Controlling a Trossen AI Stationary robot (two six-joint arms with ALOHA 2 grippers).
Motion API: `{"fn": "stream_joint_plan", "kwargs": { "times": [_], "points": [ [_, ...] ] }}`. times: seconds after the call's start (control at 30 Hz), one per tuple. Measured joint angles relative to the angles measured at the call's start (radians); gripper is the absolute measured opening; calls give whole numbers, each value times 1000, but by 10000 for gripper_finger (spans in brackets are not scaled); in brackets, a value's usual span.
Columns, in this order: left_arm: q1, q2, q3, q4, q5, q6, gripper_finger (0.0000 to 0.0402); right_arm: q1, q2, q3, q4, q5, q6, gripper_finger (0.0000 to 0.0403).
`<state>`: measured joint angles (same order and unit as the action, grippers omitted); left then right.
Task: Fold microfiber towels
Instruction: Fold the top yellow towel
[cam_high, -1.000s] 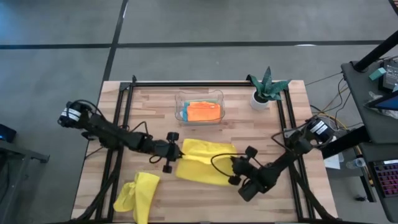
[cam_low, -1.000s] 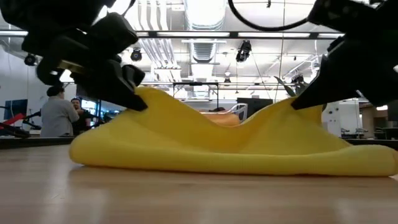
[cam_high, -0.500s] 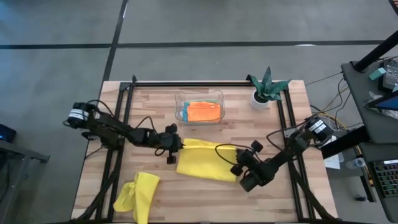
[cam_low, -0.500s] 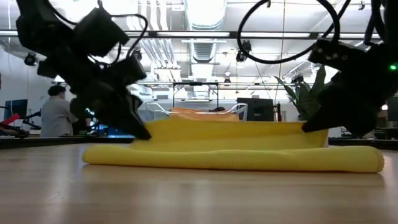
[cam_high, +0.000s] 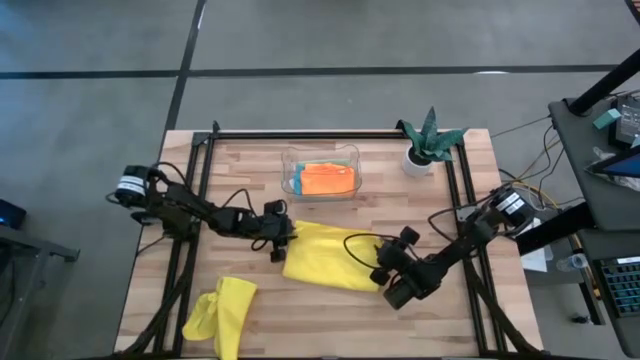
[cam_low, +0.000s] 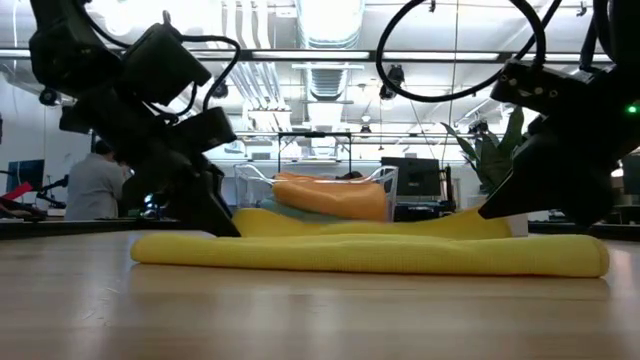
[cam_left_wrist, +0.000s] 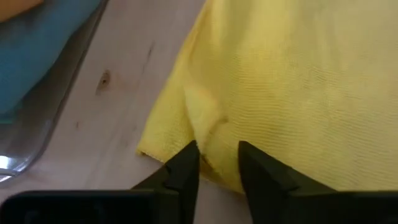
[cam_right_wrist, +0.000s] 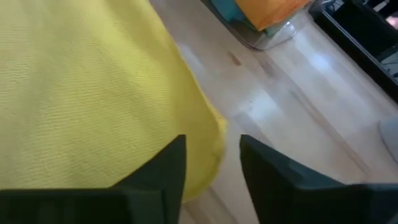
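High view: a folded yellow towel lies in the middle of the table. The left pincer is at its left corner. The right pincer is at its right end. A second yellow towel lies bunched near the front left. An orange towel sits in the clear tray.

Low view: the yellow towel lies flat between both pincers.

Left wrist view: the fingers are a little apart over the towel's corner, holding nothing.

Right wrist view: the fingers are apart at the towel's edge, holding nothing.
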<state>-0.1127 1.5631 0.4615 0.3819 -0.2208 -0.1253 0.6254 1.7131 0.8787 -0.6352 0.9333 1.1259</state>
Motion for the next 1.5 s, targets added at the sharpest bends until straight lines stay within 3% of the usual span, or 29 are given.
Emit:
{"fn": "stream_joint_plan", "kwargs": {
  "times": [0.2,0.47,0.6,0.73,0.9,1.07,1.5],
  "points": [
    [0,-42,0,-52,-34,0,140,0,-27,0,-62,0,25,190],
    [-1,-215,0,-169,-59,-8,157,20,-136,0,-130,3,41,198],
    [-35,-307,2,-108,-28,5,157,31,-194,0,-133,4,48,198],
    [-129,-320,1,6,-22,53,157,56,-217,0,-62,9,21,194],
    [-270,-215,13,186,-20,112,157,85,-211,0,86,10,-103,187],
    [-351,-40,135,235,-35,167,157,88,-206,0,120,12,-132,186],
    [-335,412,613,149,-39,289,158,88,-205,0,117,14,-142,186]
  ]
}}
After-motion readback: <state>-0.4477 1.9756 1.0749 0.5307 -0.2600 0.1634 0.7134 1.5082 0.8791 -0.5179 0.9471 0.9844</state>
